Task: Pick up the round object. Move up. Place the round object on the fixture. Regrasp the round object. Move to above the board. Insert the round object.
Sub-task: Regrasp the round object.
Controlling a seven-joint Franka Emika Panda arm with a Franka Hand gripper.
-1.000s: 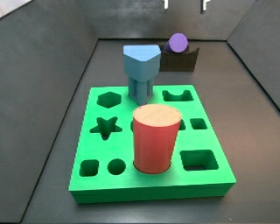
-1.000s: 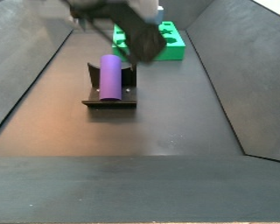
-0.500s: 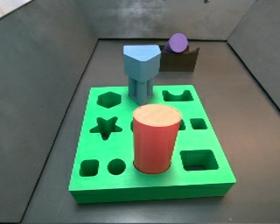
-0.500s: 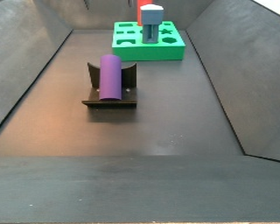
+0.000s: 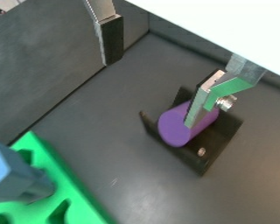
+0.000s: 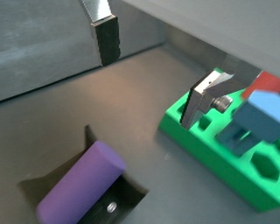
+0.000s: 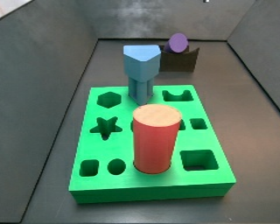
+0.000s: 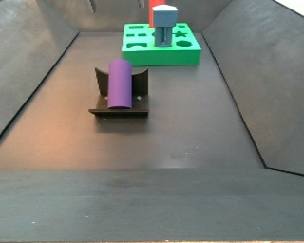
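Observation:
The round object, a small purple cylinder [image 8: 119,81], lies in the notch of the dark fixture [image 8: 117,109], apart from the green board [image 8: 180,57]. Both wrist views look down on it from well above: the round object [image 5: 175,127] [image 6: 81,179] rests on the fixture [image 5: 213,144] [image 6: 125,197]. My gripper [image 5: 156,87] [image 6: 152,87] is open with nothing between its fingers. It just shows at the top edge of both side views. The other side view has the round object [image 7: 178,42] on the fixture [image 7: 187,59] in front of the board [image 7: 119,144].
A large red cylinder [image 7: 156,140] and a light-blue peg [image 7: 140,66] stand upright in the board, whose other cut-outs are unfilled. Dark sloping walls close in the floor on both sides and at the back.
One second ago the gripper hung low near the fixture in a side view; it has since risen to the top edge of that view. The round object stays on the fixture.

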